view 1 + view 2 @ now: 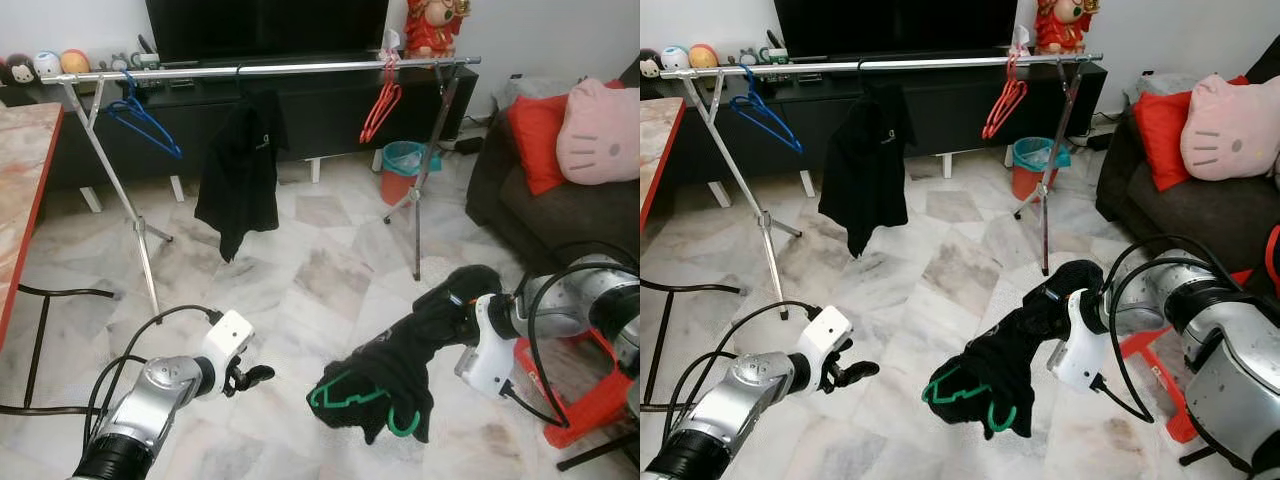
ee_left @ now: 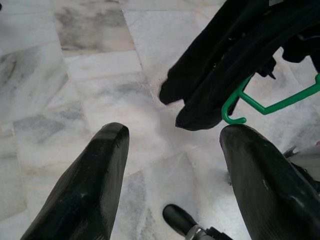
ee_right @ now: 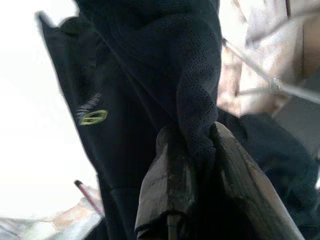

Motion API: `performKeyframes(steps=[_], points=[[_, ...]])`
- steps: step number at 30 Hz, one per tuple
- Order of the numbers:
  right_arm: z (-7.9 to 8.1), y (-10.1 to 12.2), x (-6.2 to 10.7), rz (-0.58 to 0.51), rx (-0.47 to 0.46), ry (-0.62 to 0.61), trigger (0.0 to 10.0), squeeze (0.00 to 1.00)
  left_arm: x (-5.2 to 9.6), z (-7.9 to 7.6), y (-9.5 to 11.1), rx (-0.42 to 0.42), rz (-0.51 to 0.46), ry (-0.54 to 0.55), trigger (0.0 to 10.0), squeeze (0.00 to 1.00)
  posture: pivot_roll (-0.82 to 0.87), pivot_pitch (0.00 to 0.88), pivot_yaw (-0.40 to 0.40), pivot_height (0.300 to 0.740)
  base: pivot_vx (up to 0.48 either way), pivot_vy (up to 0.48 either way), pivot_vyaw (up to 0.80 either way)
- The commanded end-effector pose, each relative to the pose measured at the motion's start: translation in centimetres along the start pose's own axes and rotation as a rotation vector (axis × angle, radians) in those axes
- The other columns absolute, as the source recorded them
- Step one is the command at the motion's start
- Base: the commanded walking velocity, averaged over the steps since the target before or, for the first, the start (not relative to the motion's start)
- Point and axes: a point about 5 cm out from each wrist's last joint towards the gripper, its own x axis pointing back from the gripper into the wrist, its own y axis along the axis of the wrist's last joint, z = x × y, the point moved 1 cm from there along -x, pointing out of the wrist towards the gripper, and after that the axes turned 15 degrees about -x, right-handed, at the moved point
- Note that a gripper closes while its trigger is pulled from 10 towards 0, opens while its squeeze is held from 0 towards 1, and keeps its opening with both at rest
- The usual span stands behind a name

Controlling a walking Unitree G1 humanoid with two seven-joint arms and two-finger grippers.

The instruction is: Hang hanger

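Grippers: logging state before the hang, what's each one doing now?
Left gripper: open, holding nothing.
Right gripper: fingers shut on the black garment with the green hanger.

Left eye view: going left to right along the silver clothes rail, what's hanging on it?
Blue plastic hanger → black shirt on a hanger → red plastic hangers, all on the silver metal rail.

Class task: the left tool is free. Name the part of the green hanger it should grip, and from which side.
Grip the green hanger's hook, which curls clear below the black garment; its frame is mostly wrapped in cloth. The open left tool likely comes in from the robot's left, since the right tool clamps the garment from the right.
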Motion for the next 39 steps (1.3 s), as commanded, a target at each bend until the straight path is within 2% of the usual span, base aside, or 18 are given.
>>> performKeyframes(steps=[1,2,4,5,7,8,11,16,17,21,23,27,28,32,36,37,38,39], points=[[-1.4,-0.7,0.2,0.055,-0.110,-0.120,10.0,0.00,-0.1,-0.4,0.0,-0.008,0.006,-0.015,10.0,0.00,0.03,0.000,-0.075,0.740,0.000,0.000,0.00],[-1.7,-1.3,-0.1,0.122,-0.258,-0.201,10.0,0.00,-0.2,-0.3,-0.1,-0.004,0.010,0.001,10.0,0.00,0.03,0.000,-0.074,0.740,0.000,0.000,0.00],[-1.7,-2.1,-0.3,0.200,-0.404,-0.261,10.0,0.00,-0.2,-0.1,-0.1,0.003,0.015,0.025,10.0,0.00,0.03,0.000,-0.075,0.740,0.000,0.000,0.00],[-1.5,-2.8,-0.6,0.272,-0.578,-0.343,10.0,0.00,-0.3,0.2,-0.1,0.018,0.019,0.055,10.0,0.00,0.03,0.000,-0.077,0.740,0.000,0.000,0.00],[-1.2,-3.3,-0.7,0.318,-0.742,-0.425,10.0,0.00,-0.3,0.4,-0.1,0.027,0.021,0.076,10.0,0.00,0.03,0.000,-0.077,0.740,0.000,0.000,0.00],[-0.9,-3.5,-1.0,0.335,-0.887,-0.495,10.0,0.00,-0.2,0.5,-0.1,0.034,0.020,0.091,10.0,0.00,0.03,0.000,-0.073,0.740,0.000,0.000,0.00],[-0.2,-3.2,-2.0,0.306,-1.173,-0.605,10.0,0.00,-0.1,0.8,-0.2,0.050,0.021,0.121,10.0,0.00,0.03,0.000,-0.073,0.740,0.000,0.000,0.00],[2.6,-2.1,-4.6,0.306,-1.904,-0.878,10.0,0.00,0.3,1.7,-0.4,0.068,0.025,0.184,10.0,0.00,0.03,0.000,-0.052,0.740,0.000,0.000,0.00],[3.5,-1.4,-5.5,0.311,-2.099,-0.937,10.0,0.00,0.3,1.9,-0.5,0.072,0.024,0.203,10.0,0.00,0.02,0.000,-0.044,0.740,0.000,0.000,0.00],[5.0,-0.2,-6.6,0.360,-2.351,-1.048,10.0,0.00,0.4,2.2,-0.5,0.073,0.026,0.214,10.0,0.00,0.02,0.000,-0.033,0.740,0.000,0.000,0.00],[6.7,1.0,-7.4,0.489,-2.470,-1.084,10.0,0.00,0.4,2.3,-0.3,0.070,0.022,0.218,10.0,0.00,0.01,0.000,-0.017,0.740,0.000,0.000,0.00],[6.8,1.9,-8.3,0.503,-2.552,-1.084,10.0,0.00,0.3,2.3,0.0,0.063,0.013,0.216,10.0,0.00,0.02,0.000,-0.007,0.740,0.000,0.000,0.00],[6.7,2.0,-8.4,0.490,-2.561,-1.087,10.0,0.00,0.3,2.4,0.0,0.061,0.011,0.216,10.0,0.00,0.02,0.000,-0.005,0.740,0.000,0.000,0.00],[6.7,1.8,-8.1,0.556,-2.552,-1.148,10.0,0.00,0.4,2.5,0.2,0.051,0.000,0.217,10.0,0.00,0.02,0.000,0.003,0.740,0.000,0.000,0.00],[6.8,1.7,-7.9,0.591,-2.598,-1.208,10.0,0.00,0.5,2.5,0.2,0.044,-0.002,0.206,10.0,0.00,0.03,0.000,0.011,0.740,0.000,0.000,0.00],[6.8,1.7,-7.9,0.583,-2.656,-1.246,10.0,0.00,0.5,2.4,0.2,0.039,-0.004,0.197,10.0,0.00,0.03,0.000,0.018,0.740,0.000,0.000,0.00],[7.0,1.9,-8.0,0.546,-2.774,-1.294,10.0,0.00,0.5,2.3,0.2,0.033,-0.005,0.188,10.0,0.00,0.03,0.000,0.019,0.740,0.000,0.000,0.00],[7.0,2.2,-8.4,0.488,-2.843,-1.255,10.0,0.00,0.6,2.2,0.2,0.025,-0.005,0.176,10.0,0.00,0.03,0.000,0.024,0.740,0.000,0.000,0.00]])
